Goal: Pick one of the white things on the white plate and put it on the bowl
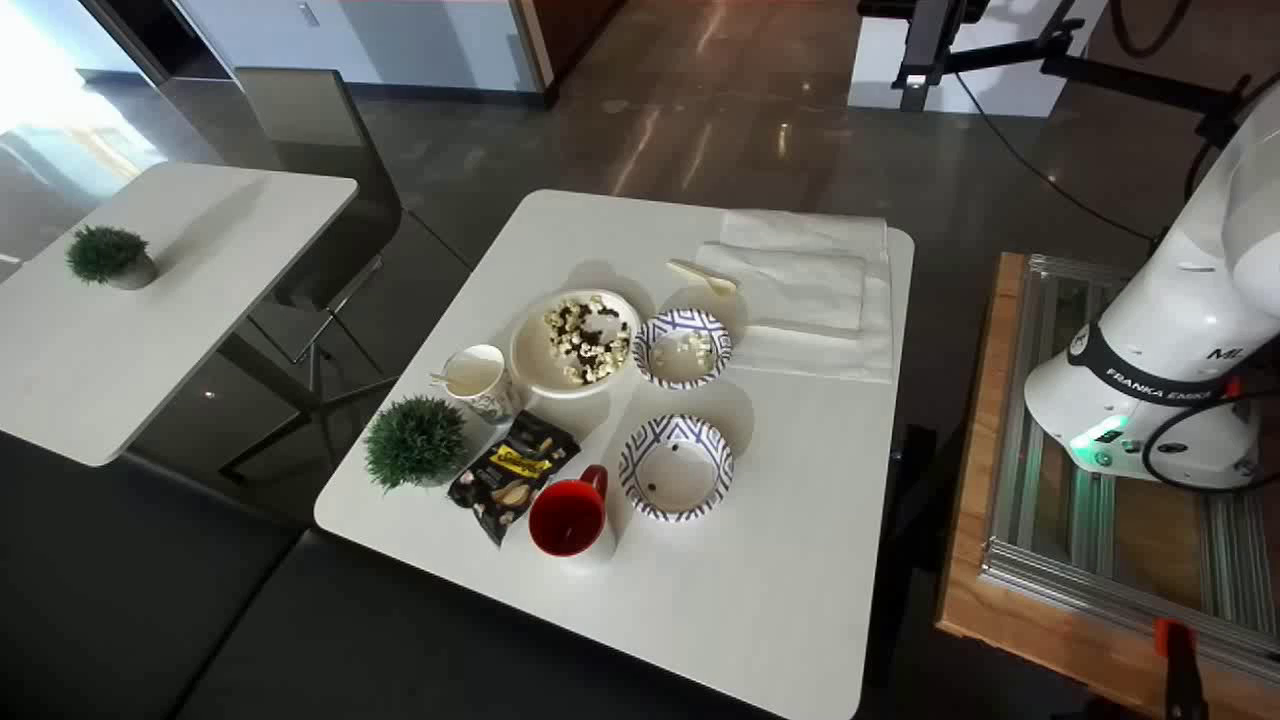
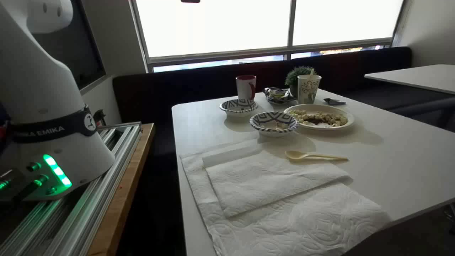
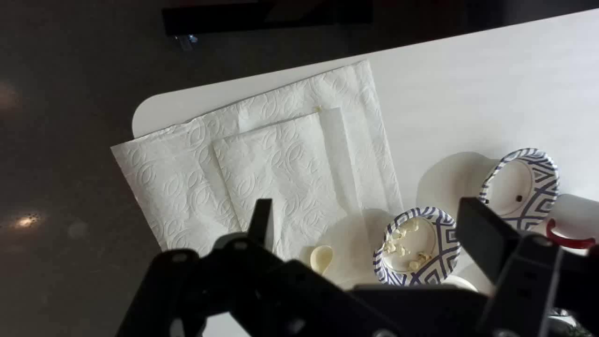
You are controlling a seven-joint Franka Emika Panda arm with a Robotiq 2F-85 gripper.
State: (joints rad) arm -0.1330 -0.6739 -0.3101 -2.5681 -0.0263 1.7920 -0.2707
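Wrist view: gripper spread wide, empty; presumably pre-grasp. Next required: reach popcorn on the plate (in an exterior view).

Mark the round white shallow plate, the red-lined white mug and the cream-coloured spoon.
Round white shallow plate [image 1: 534, 360]: in an exterior view, on bare surface inside the rim.
Red-lined white mug [image 2: 244, 89]: in an exterior view, on its outer wall.
Cream-coloured spoon [image 3: 321, 260]: in the wrist view, on its scoop end.
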